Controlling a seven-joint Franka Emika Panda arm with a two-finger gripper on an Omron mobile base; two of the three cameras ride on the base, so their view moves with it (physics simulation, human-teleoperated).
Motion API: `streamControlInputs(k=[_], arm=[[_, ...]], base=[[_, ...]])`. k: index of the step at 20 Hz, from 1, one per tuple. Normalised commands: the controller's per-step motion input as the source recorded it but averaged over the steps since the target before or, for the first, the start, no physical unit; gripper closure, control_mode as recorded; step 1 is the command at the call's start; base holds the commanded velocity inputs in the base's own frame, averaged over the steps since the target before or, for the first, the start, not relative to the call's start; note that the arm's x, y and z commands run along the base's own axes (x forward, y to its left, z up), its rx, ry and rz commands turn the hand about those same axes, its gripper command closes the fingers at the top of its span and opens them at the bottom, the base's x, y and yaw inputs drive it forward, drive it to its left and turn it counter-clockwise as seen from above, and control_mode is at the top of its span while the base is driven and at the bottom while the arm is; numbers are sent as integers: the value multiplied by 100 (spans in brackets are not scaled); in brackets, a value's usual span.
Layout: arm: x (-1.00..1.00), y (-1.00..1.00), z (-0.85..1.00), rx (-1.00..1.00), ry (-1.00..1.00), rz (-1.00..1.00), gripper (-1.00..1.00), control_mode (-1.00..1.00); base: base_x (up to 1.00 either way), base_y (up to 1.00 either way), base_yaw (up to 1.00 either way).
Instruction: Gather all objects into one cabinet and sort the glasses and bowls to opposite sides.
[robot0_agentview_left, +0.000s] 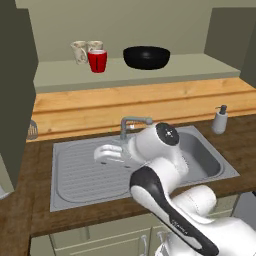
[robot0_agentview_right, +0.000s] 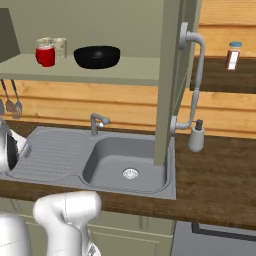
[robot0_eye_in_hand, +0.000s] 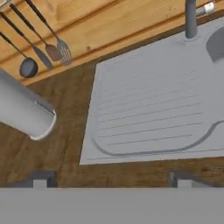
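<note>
Inside the open olive-grey cabinet, the pale shelf (robot0_agentview_left: 150, 75) carries two speckled glasses (robot0_agentview_left: 79, 51) (robot0_agentview_left: 95, 45) at the left, with a red mug (robot0_agentview_left: 97, 61) just in front of them. A wide black bowl (robot0_agentview_left: 146, 57) sits to their right. The right base view shows the same mug (robot0_agentview_right: 45, 55), a glass (robot0_agentview_right: 60, 47) and the bowl (robot0_agentview_right: 97, 56). My gripper (robot0_agentview_left: 102, 154) hangs low over the sink's drainboard (robot0_eye_in_hand: 148, 109), far below the shelf. In the hand view the gripper (robot0_eye_in_hand: 111, 180) is open, fingertips wide apart and nothing between them.
The cabinet door (robot0_agentview_right: 167, 80) with its grey bar handle (robot0_agentview_right: 198, 65) swings out over the sink basin (robot0_agentview_right: 130, 165). A faucet (robot0_agentview_left: 131, 122) stands behind the sink, and a soap dispenser (robot0_agentview_left: 219, 120) stands to the right of the sink. Utensils (robot0_eye_in_hand: 43, 48) hang on the wooden wall, above a grey cylinder (robot0_eye_in_hand: 26, 111).
</note>
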Motion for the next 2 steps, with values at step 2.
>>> streamControlInputs(k=[2], arm=[[-100,-9,-71,0,91,0,-100,-100]], base=[[0,0,0]])
